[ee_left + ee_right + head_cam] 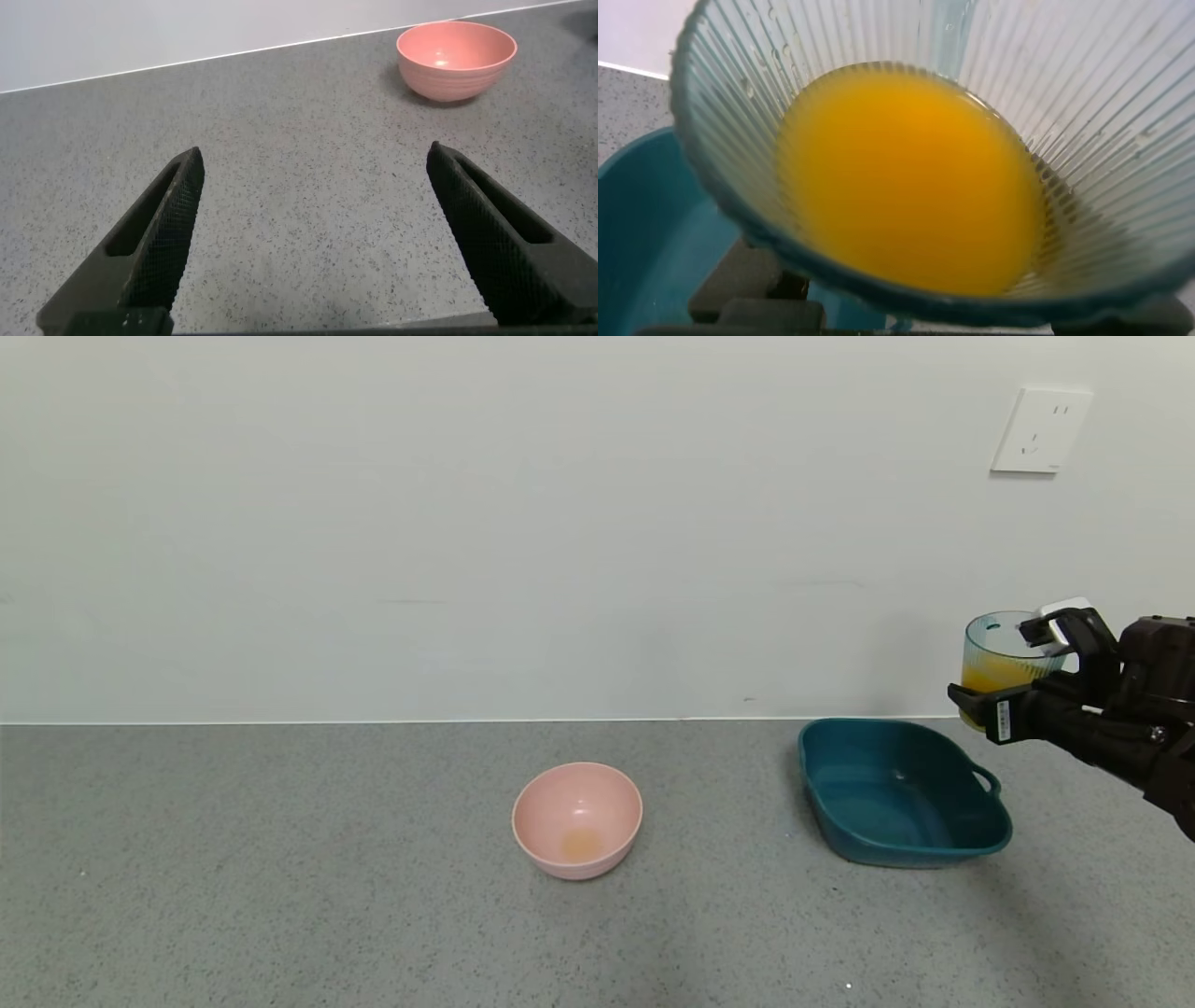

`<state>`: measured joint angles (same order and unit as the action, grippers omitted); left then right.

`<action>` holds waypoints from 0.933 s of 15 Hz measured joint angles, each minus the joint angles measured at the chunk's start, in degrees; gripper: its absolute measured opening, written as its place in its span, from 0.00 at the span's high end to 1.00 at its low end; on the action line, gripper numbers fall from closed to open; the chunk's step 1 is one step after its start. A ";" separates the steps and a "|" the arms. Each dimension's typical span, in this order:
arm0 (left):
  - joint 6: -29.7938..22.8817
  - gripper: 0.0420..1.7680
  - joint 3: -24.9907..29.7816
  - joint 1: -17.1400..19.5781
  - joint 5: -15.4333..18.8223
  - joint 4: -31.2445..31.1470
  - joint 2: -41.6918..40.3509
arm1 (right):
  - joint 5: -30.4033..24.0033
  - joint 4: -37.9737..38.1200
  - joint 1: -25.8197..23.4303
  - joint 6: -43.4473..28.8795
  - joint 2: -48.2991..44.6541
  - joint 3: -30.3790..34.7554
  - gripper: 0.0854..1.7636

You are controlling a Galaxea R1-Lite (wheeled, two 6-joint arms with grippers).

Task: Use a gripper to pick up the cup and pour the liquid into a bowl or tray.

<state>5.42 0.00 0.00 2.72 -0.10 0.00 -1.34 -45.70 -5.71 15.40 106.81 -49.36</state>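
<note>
My right gripper (999, 665) is shut on the cup (1006, 649), a ribbed pale blue-green tumbler held in the air at the right edge of the head view. Orange-yellow liquid (991, 678) fills its lower part. The cup hangs just above and behind the right far corner of the dark teal basin (934, 847). In the right wrist view I look into the cup (1046, 75) onto the liquid (906, 177), with the basin (645, 233) below and one finger (738, 294) under the rim. No liquid is running out.
A round pink bowl (577, 819) with a faint orange stain inside stands on the grey table left of the basin. My left gripper (315, 154) hangs open over bare tabletop, with the pink bowl (456, 58) farther off. A wall socket (1039, 429) is behind.
</note>
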 joint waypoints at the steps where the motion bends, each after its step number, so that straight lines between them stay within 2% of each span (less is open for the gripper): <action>1: 0.02 0.03 0.00 0.00 -0.02 0.02 0.00 | 0.02 0.04 -0.05 0.37 -0.01 0.17 0.25; 14: -0.02 0.03 0.00 0.00 -0.02 0.02 0.00 | 0.46 0.45 -0.57 6.56 0.46 1.32 0.25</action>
<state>5.40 0.00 0.00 2.69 -0.07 0.00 -0.88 -45.25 -6.28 21.96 107.28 -48.04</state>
